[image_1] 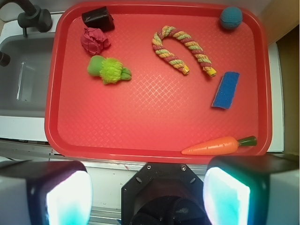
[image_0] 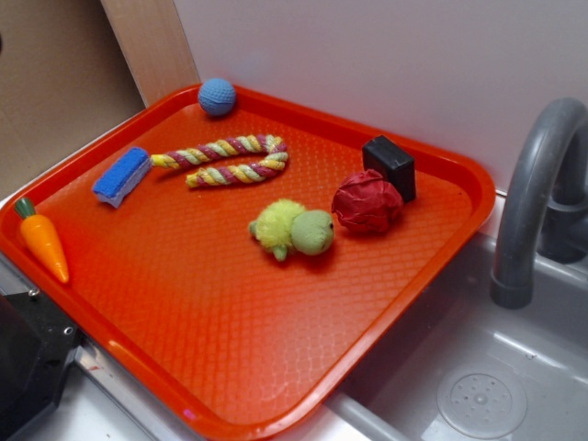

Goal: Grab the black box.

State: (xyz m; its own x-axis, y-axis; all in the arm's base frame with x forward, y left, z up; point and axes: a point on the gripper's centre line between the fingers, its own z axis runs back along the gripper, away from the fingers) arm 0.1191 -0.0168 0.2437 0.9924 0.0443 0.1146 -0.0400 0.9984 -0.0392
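Note:
The black box (image_0: 390,163) is a small matte black block near the far right corner of the red tray (image_0: 184,303), touching the red cloth ball (image_0: 367,202). In the wrist view the black box (image_1: 98,18) lies at the tray's top left, just above the red ball (image_1: 94,40). My gripper (image_1: 147,194) is open and empty, its two pads wide apart at the bottom of the wrist view. It hovers high over the tray's near edge, far from the box. Only a black part of the robot (image_0: 28,363) shows at the exterior view's bottom left.
On the tray are a green plush toy (image_0: 292,230), a striped rope (image_0: 223,159), a blue-topped scrub brush (image_0: 120,176), a blue ball (image_0: 217,96) and a toy carrot (image_0: 42,243). A grey sink (image_0: 478,386) and tap (image_0: 533,193) stand right of the tray.

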